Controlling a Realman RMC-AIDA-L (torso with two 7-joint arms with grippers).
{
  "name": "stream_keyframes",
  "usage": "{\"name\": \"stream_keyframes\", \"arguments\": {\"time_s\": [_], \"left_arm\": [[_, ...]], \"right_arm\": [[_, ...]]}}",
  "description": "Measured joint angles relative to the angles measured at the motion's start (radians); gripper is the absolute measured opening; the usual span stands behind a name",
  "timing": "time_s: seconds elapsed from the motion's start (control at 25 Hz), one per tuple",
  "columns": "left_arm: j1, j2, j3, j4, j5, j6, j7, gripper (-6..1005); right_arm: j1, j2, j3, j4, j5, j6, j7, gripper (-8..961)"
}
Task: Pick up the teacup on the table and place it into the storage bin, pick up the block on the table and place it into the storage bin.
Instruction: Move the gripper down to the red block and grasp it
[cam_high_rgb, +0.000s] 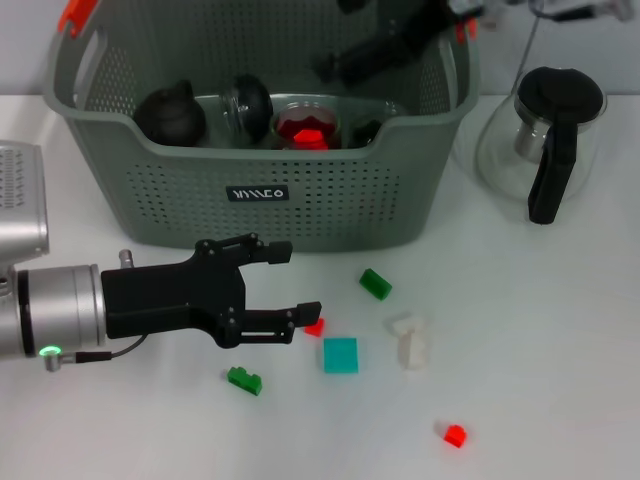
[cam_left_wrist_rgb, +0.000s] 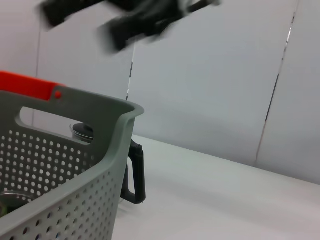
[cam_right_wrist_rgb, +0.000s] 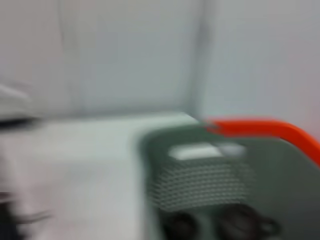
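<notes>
The left end effector (cam_high_rgb: 300, 282) hovers low over the counter (cam_high_rgb: 560, 340) just in front of the storage bin (cam_high_rgb: 180, 190), its two black fingers spread apart and empty, one near the bin's front wall and the other just beside a small red block (cam_high_rgb: 316, 326). That block looks like a hard, light plastic brick, stiff and a little slick, so a pinch across two flat opposite faces should hold it best; being so small, it could skid or tip if a finger lands on an edge. It is bright red and partly hidden by the finger. Around it lie a teal cube (cam_high_rgb: 340, 355), two green bricks (cam_high_rgb: 376, 284) (cam_high_rgb: 244, 380), a white piece (cam_high_rgb: 409, 340) and another red block (cam_high_rgb: 454, 435). Inside the grey-green perforated bin sit a glass teacup (cam_high_rgb: 308, 127) glowing red and dark round pots. The right end effector (cam_high_rgb: 375, 55) hangs above the bin's far side; it is open, but whether its fingers are moving I cannot tell. A glass teapot (cam_high_rgb: 545, 140) stands just beside the bin.
</notes>
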Motion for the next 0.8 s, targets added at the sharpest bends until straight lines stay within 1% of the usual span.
{"name": "stream_keyframes", "arguments": {"time_s": [0.12, 0.2, 0.28, 0.32, 0.4, 0.48, 0.56, 0.68, 0.8], "left_arm": [[0.0, 0.0, 0.0, 0.0, 0.0, 0.002, 0.0, 851], [0.0, 0.0, 0.0, 0.0, 0.0, 0.003, 0.0, 851], [0.0, 0.001, 0.0, 0.0, 0.001, 0.003, 0.0, 851], [0.0, 0.001, 0.0, 0.0, 0.003, 0.003, 0.0, 851], [-0.001, 0.002, 0.0, 0.0, 0.007, 0.0, 0.001, 851], [0.0, 0.003, 0.0, 0.0, 0.008, -0.004, 0.005, 851], [0.0, 0.003, 0.0, 0.0, 0.009, -0.005, 0.01, 851], [0.0, 0.003, 0.0, 0.0, 0.008, -0.002, 0.012, 851], [0.0, 0.001, 0.004, 0.0, 0.007, -0.002, 0.013, 851]], "right_arm": [[-0.112, -0.006, 0.008, -0.143, 0.118, -0.202, 0.006, 871], [-0.186, -0.001, 0.005, -0.235, 0.141, -0.323, 0.029, 901], [-0.254, 0.012, -0.01, -0.311, 0.111, -0.413, 0.057, 931], [-0.283, 0.021, -0.022, -0.345, 0.077, -0.45, 0.072, 946], [-0.33, 0.043, -0.042, -0.399, -0.003, -0.503, 0.094, 946], [-0.362, 0.069, -0.064, -0.432, -0.11, -0.532, 0.112, 946], [-0.377, 0.082, -0.112, -0.426, -0.21, -0.534, 0.136, 947], [-0.382, 0.085, -0.214, -0.376, -0.299, -0.504, 0.187, 947], [-0.379, 0.086, -0.326, -0.33, -0.332, -0.432, 0.235, 947]]}}
